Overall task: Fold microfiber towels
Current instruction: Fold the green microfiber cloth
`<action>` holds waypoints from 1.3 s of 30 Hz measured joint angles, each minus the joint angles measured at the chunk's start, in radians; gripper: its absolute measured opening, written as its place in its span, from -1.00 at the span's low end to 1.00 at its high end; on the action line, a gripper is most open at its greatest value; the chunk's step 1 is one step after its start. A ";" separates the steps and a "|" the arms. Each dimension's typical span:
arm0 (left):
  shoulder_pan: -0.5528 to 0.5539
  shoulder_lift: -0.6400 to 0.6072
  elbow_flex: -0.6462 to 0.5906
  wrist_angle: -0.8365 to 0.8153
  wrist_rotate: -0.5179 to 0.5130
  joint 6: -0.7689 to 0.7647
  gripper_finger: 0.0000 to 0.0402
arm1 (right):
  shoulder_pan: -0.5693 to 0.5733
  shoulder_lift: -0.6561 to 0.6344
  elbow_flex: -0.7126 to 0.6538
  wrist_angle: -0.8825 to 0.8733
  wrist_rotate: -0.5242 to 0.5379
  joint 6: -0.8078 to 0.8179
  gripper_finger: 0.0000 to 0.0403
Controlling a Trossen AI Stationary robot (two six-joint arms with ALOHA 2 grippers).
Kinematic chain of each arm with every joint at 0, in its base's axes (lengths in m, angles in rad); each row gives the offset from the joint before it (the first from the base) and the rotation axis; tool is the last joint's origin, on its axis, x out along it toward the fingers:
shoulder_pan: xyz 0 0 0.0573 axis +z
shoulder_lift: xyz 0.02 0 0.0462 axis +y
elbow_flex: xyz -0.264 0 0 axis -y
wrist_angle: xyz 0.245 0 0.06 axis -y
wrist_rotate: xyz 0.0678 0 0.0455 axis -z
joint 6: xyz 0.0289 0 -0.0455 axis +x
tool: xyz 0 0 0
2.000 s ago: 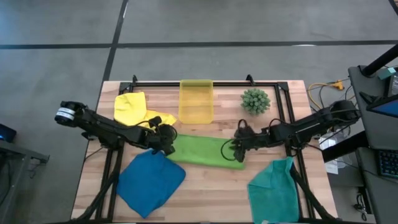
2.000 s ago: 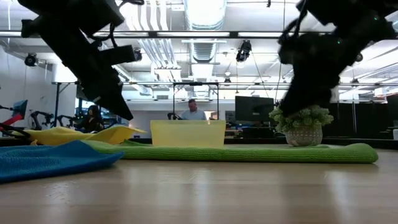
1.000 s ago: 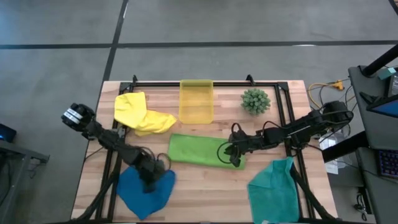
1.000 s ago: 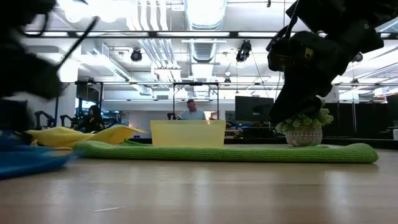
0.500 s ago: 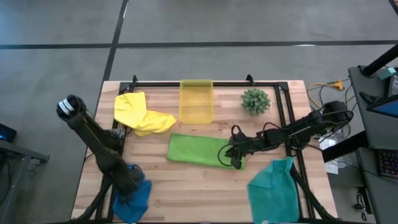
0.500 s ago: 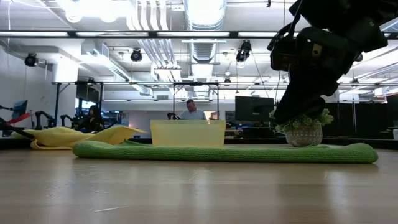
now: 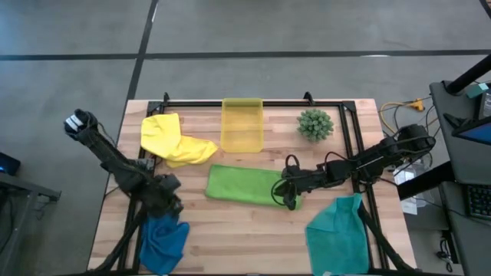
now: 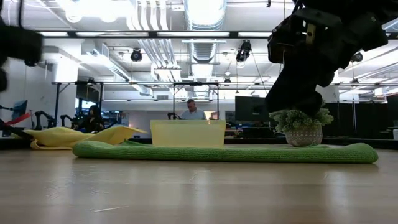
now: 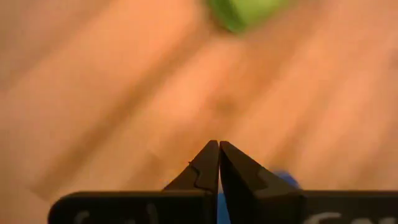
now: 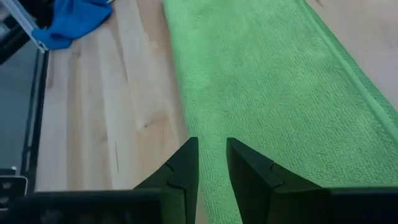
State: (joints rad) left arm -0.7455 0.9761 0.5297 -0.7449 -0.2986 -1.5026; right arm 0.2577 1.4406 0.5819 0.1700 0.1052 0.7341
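The table (image 7: 253, 234) has bare wood open along its near middle, between the blue towel (image 7: 163, 239) bunched at the near left edge and the teal towel (image 7: 334, 232) hanging over the near right edge. The lime green towel (image 7: 243, 185) lies flat at centre as a folded oblong with a stitched hem. The yellow towel (image 7: 173, 139) is crumpled at far left, beside the bin (image 7: 242, 124); the plant (image 7: 314, 124) stands far right. The left tool (image 9: 218, 163) has its fingers pressed together on nothing, above the blue towel. The right tool (image 10: 211, 163), slightly parted and empty, hovers over the green towel's right end. No writing is legible.
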 joint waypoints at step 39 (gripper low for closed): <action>0.414 0.779 0.313 0.721 0.396 0.607 -1.00 | -0.025 0.148 0.056 -0.438 0.239 0.232 -0.62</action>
State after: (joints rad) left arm -0.3314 1.7549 0.8428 -0.0243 0.0977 -0.8961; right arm 0.2332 1.5883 0.6376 -0.2680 0.3443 0.9663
